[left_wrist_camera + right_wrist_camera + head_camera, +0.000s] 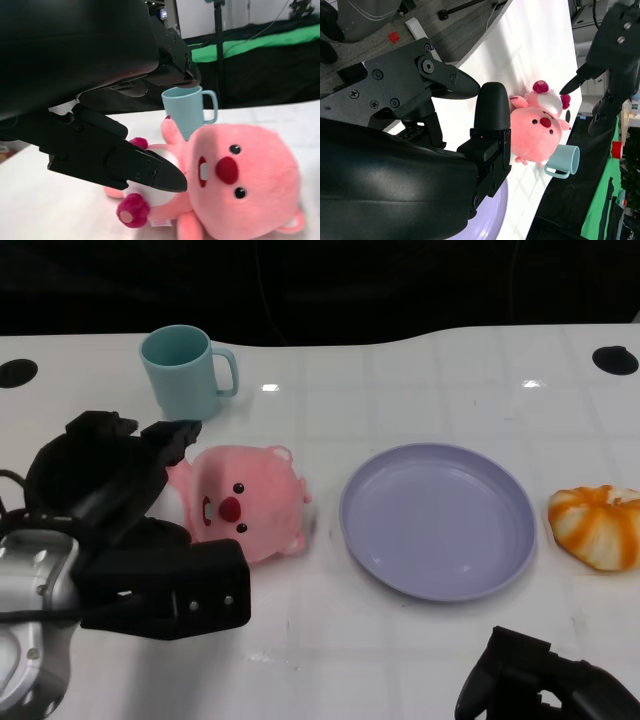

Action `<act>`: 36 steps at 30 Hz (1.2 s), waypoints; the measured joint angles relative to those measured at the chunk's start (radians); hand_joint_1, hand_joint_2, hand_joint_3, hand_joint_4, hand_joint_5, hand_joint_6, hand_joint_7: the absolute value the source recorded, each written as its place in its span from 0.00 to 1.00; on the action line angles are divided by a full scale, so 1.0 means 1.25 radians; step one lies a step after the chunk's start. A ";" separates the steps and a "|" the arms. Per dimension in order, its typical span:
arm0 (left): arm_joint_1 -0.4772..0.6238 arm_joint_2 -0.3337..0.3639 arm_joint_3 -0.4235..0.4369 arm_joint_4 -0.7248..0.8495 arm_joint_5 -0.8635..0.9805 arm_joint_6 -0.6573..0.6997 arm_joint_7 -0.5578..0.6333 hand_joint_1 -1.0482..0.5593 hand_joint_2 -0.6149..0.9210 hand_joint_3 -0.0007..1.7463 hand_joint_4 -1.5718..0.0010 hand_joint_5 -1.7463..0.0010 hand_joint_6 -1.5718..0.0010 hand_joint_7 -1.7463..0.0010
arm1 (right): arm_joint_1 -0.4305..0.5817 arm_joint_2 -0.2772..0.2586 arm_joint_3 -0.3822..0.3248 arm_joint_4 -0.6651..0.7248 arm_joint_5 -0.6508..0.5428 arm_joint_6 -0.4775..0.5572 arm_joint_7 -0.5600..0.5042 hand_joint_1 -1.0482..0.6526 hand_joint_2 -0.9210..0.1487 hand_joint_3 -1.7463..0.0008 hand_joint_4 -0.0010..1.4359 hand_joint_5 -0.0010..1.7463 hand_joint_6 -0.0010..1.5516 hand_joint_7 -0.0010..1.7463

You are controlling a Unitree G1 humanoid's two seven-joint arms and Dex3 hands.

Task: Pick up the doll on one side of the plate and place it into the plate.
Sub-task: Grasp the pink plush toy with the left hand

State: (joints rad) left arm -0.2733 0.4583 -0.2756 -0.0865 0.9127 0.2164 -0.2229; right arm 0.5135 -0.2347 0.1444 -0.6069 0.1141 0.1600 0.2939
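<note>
Reaching: left hand (120,490) spread, fingers near doll (245,502), nothing gripped.
Doll: on surface, left of plate (437,520).
Tip: close around the body, lift clear of the rim.
Right hand (545,685): idle, grip unclear.

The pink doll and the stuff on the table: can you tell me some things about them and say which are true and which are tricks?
1. The pink doll lies inside the purple plate. False: it lies on the table beside the plate.
2. A blue cup stands behind the doll. True.
3. The left hand is at the doll, its fingers open but not yet around it. True.
4. The right hand holds the orange-and-white toy. False: it holds nothing; the toy lies on the plate's far side.
5. The plate is full. False: nothing is in it.
</note>
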 measured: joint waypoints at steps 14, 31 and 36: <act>-0.164 -0.025 -0.113 0.278 0.044 0.012 -0.056 0.20 0.99 0.00 0.98 0.85 0.89 1.00 | 0.010 0.000 0.000 -0.001 -0.002 -0.004 0.002 0.50 0.21 0.53 0.47 1.00 0.33 0.93; -0.323 -0.091 -0.178 0.630 -0.013 -0.045 -0.014 0.22 0.99 0.00 0.91 0.91 0.86 0.99 | 0.021 -0.001 0.005 -0.020 -0.006 0.002 0.001 0.51 0.21 0.53 0.46 1.00 0.33 0.93; -0.377 -0.111 -0.194 0.762 -0.030 -0.071 0.020 0.27 0.99 0.00 0.85 0.92 0.81 0.98 | 0.014 -0.001 0.010 -0.032 -0.011 0.018 -0.006 0.51 0.21 0.53 0.45 1.00 0.33 0.93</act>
State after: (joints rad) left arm -0.7442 0.3201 -0.5181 0.8657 0.8755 0.1270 -0.1984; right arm 0.5305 -0.2356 0.1567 -0.6465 0.1009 0.1831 0.2865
